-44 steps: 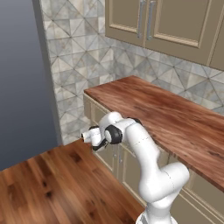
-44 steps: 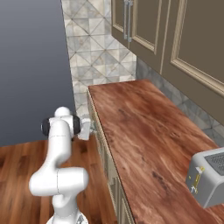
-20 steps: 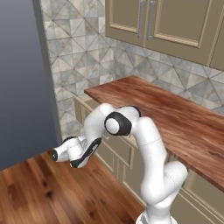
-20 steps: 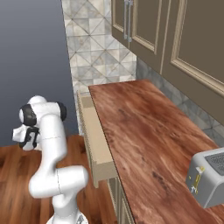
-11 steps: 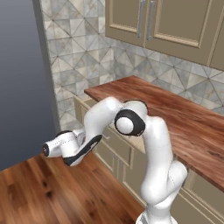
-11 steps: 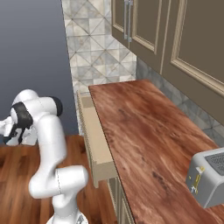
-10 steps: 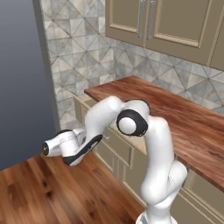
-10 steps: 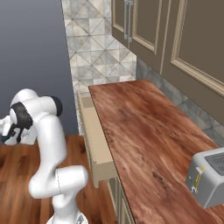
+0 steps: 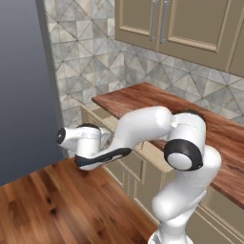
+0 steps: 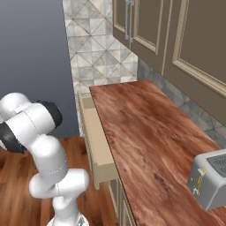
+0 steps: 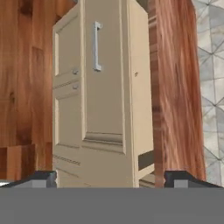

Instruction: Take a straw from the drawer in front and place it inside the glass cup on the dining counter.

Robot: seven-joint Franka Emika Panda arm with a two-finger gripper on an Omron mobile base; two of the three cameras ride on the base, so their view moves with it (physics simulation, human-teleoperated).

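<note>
- drawer [image 10: 96, 140] stands pulled out, giving access to the straw inside
- fingers [image 11: 41, 178] spread wide, empty, facing bar handle [image 11: 96, 46]

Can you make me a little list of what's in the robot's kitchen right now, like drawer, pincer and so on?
drawer: pulled out from under the wood counter; inside visible
drawer handle: slim silver bar on the front panel
pincer: open, holding nothing, backed away from the drawer front
counter: reddish-brown wood top
toaster: silver, at the counter's near right end
wall cabinets: beige, doors closed
floor: wood planks
</note>
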